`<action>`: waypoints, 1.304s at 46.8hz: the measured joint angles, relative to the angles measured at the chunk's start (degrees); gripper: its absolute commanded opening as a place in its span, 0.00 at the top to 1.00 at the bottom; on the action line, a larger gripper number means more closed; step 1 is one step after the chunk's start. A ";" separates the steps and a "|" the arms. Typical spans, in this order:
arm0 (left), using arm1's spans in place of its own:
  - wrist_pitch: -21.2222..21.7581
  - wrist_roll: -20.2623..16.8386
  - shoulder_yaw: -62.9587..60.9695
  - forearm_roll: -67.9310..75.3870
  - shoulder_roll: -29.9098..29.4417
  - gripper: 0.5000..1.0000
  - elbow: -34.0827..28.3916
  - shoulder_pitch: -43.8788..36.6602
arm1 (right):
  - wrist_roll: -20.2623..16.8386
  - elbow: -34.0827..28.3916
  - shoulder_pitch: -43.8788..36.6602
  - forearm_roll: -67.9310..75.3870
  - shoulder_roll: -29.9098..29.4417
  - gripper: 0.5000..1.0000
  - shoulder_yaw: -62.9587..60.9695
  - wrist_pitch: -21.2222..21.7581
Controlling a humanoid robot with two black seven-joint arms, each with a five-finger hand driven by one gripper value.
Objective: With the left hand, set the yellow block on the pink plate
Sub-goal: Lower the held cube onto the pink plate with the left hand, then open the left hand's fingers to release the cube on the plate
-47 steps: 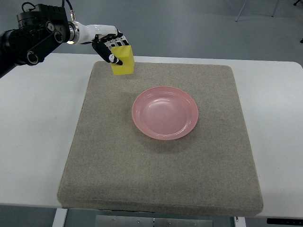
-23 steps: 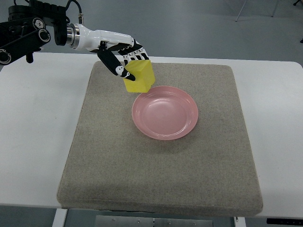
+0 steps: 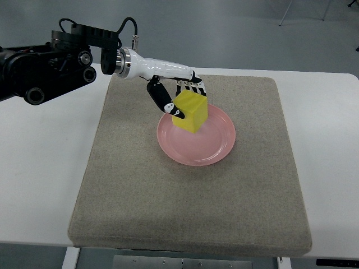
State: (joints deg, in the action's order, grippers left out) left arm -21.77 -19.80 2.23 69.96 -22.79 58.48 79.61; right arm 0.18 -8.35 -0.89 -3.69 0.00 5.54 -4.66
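My left hand reaches in from the upper left and is shut on the yellow block. The thumb presses the block's left face and the other fingers curl over its far top edge. The block is tilted and sits over the upper left part of the pink plate. I cannot tell whether the block touches the plate or hangs just above it. The plate lies near the middle of the grey felt mat.
The mat covers most of a white table. The black forearm housing with its cables spans the table's upper left corner. Grey floor and chair legs show beyond the table's far edge.
The left hand has carried the yellow block rightward and toward me, from the mat's far left corner to over the plate's upper left part. The arm has stretched further in.
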 measured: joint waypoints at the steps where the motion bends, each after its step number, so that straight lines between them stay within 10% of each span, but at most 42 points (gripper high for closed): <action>1: 0.20 0.01 -0.02 0.81 0.38 0.74 -0.05 -0.11 | -0.01 0.00 0.01 0.00 0.00 0.15 0.00 0.00; 12: 2.27 0.29 -0.20 6.09 4.38 0.66 -0.97 -2.21 | 0.00 0.00 0.01 0.00 0.00 0.15 0.00 0.00; 22: 4.97 0.39 -2.80 6.81 7.30 0.30 -3.66 -2.91 | 0.00 0.00 0.00 0.00 0.00 0.15 0.00 0.00; 37: 6.67 0.39 -3.81 6.86 7.76 0.08 -4.74 -3.66 | 0.00 0.00 0.01 0.00 0.00 0.15 0.00 0.00; 51: 5.60 0.28 -3.04 5.51 6.69 0.02 -4.95 -3.41 | 0.00 0.00 0.01 0.00 0.00 0.15 -0.01 0.00; 61: -2.90 0.19 3.46 0.73 2.01 0.01 -4.17 -3.13 | 0.00 0.00 0.01 0.00 0.00 0.15 -0.02 0.00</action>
State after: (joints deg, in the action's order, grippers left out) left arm -24.67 -19.61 5.69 70.69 -20.77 54.31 76.49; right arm 0.18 -8.35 -0.89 -3.69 0.00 5.52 -4.66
